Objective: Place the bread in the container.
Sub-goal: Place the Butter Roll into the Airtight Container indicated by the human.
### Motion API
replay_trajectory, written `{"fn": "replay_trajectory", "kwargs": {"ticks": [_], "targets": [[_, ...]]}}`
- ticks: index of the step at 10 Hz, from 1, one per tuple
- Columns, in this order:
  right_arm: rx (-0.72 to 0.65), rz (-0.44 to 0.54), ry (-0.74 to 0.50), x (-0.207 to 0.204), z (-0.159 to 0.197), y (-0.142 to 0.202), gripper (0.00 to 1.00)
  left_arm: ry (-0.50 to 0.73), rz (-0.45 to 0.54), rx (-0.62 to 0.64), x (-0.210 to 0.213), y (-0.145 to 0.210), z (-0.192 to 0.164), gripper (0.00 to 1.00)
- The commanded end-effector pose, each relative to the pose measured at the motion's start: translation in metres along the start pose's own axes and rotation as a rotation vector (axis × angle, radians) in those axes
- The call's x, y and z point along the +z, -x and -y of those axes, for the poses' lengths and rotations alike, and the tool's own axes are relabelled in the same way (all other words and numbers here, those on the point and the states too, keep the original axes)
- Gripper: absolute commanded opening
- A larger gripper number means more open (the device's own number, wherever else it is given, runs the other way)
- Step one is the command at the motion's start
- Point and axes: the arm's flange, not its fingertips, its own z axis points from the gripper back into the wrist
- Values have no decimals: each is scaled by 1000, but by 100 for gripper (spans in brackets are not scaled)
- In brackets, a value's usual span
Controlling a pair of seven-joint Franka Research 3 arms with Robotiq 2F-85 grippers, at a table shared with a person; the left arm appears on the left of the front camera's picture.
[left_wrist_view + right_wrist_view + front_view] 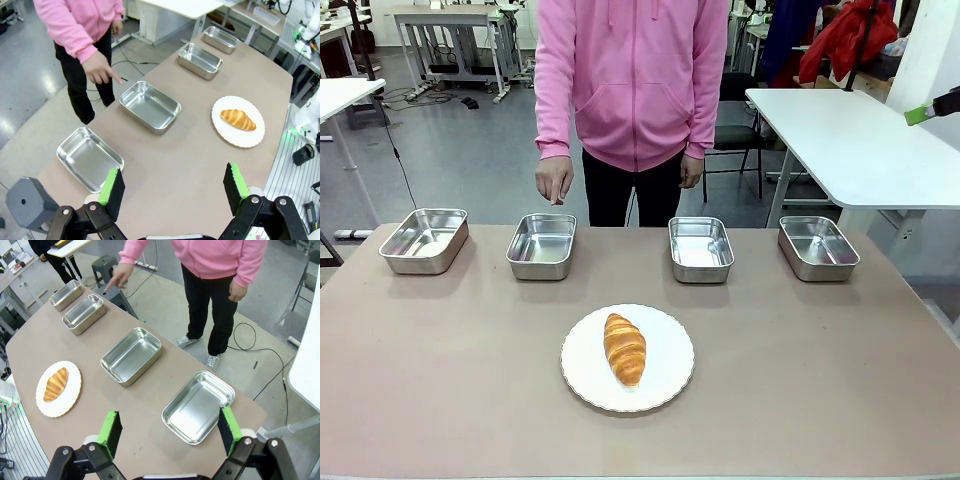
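Note:
The bread (625, 348), a golden-brown croissant, lies on a round white plate (665, 378) at the middle front of the table. Four steel trays stand in a row along the far edge. A person's hand (554, 180) points down at the second tray from the left, the container (541, 245). In the left wrist view my left gripper (173, 184) hangs open and empty, high over the table's left end, with the bread (238, 119) and container (150, 106) beyond it. My right gripper (169, 427) is open and empty above the right end, far from the bread (55, 384) and container (84, 314).
The other trays are at the far left (424, 240), right of centre (701, 249) and far right (818, 247). The person in a pink hoodie stands at the far edge. The brown table (820, 390) has free room around the plate. A white table (860, 140) stands behind on the right.

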Motion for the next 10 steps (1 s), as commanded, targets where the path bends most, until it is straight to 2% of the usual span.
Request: {"fn": "replay_trajectory", "kwargs": {"ticks": [1,10], "targets": [[3,9,-3,0,-1,-1,100,9,6,-1,2,0,0,100],[3,9,-3,0,-1,-1,100,9,6,-1,2,0,0,100]]}}
